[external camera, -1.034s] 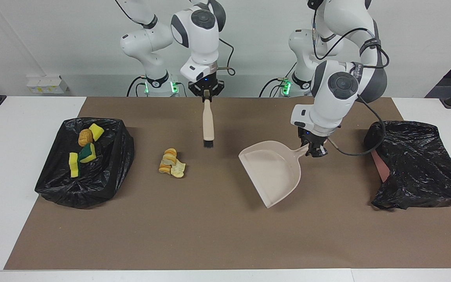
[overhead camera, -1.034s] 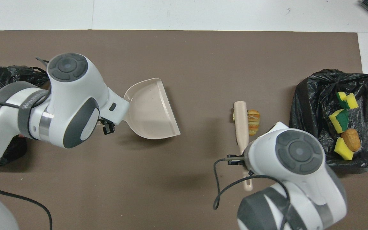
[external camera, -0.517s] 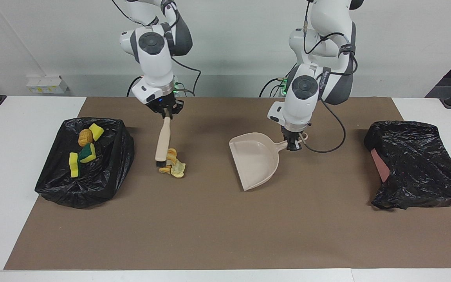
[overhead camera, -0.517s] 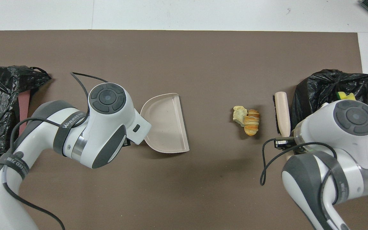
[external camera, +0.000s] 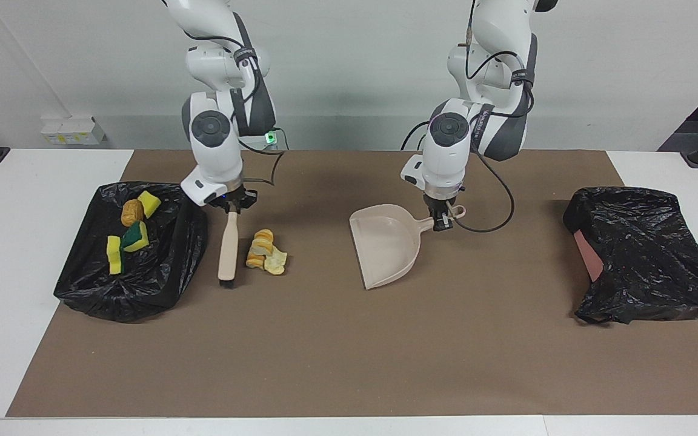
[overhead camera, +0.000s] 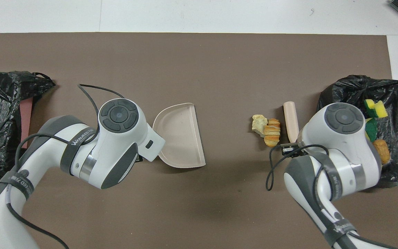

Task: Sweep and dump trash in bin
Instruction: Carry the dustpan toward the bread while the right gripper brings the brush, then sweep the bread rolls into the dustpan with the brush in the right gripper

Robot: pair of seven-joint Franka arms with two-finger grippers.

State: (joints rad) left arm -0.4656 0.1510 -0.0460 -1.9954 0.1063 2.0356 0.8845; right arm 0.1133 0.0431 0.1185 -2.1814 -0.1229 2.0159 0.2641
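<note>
Loose trash [external camera: 266, 251], pale tan-and-cream bread-like pieces, lies on the brown mat; it also shows in the overhead view [overhead camera: 267, 129]. My right gripper [external camera: 232, 206] is shut on the beige brush [external camera: 228, 242], whose bristle end is down at the mat between the loose pieces and the bin [external camera: 170, 278]. The brush also shows in the overhead view [overhead camera: 290, 121]. The bin, lined with a black bag, holds yellow sponge chunks [external camera: 114, 254] and a golden-brown lump [external camera: 132, 212]. My left gripper [external camera: 444, 223] is shut on the handle of the beige dustpan [external camera: 385, 242], held low with its mouth toward the loose pieces.
A second crumpled black bag [external camera: 646, 254] with a reddish patch lies at the left arm's end of the mat. The brown mat [external camera: 349, 363] covers most of the white table. The bin [overhead camera: 396, 93] sits at the right arm's end.
My right gripper carried the brush from mid-mat over the loose pieces and lowered it between them and the bin. My left gripper moved the dustpan toward the loose pieces.
</note>
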